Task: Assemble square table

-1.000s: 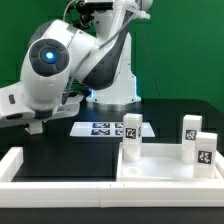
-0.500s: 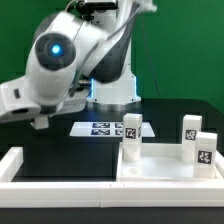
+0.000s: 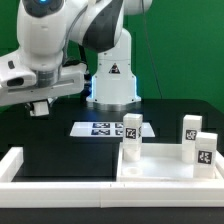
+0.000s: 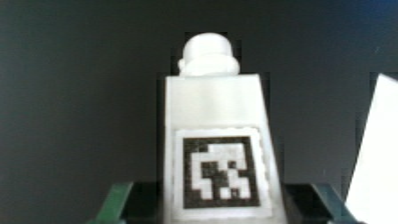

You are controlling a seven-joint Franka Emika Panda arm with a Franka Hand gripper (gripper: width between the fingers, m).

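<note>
one leg (image 4: 214, 130) sits clamped in the end effector (image 3: 38, 106), raised above the desk's (image 3: 60, 140) left part; three more stand on the square panel (image 3: 165, 168) at the near edge.

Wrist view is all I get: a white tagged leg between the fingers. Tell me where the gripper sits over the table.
Observer: The gripper, carrying the held leg, hangs a little way above the black table, on the exterior view's left.
Operator: Count the other legs for me.
Observer: Three stand upright at the square panel on the exterior view's right: the first leg alone, the second leg and the third leg close together at the far right.
Operator: Say what lies behind that panel.
Observer: The marker board lies flat on the table there.
</note>
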